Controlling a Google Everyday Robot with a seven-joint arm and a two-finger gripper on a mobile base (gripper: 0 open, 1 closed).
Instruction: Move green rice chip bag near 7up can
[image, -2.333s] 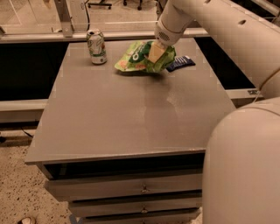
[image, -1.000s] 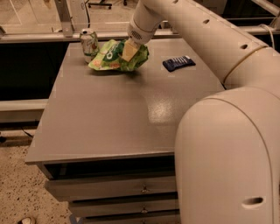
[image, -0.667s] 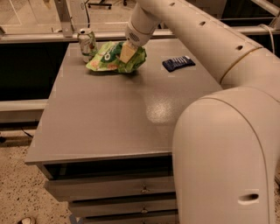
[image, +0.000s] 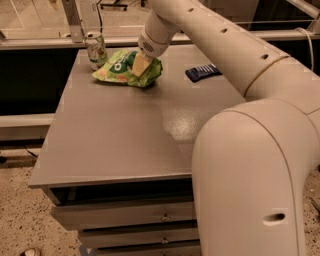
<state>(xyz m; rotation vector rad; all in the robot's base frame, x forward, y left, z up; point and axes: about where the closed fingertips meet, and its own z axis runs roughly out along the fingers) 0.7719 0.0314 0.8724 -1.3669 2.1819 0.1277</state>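
Gripper (image: 140, 65) releases the green rice chip bag (image: 115, 70), which lies just beside the 7up can (image: 95, 49).

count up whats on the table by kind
bags: 1, the green chip bag, with the hand down on its right part
cans: 1, the can, just left of the bag
packets: 1, the dark blue packet, off to the right
total: 3 things on the table
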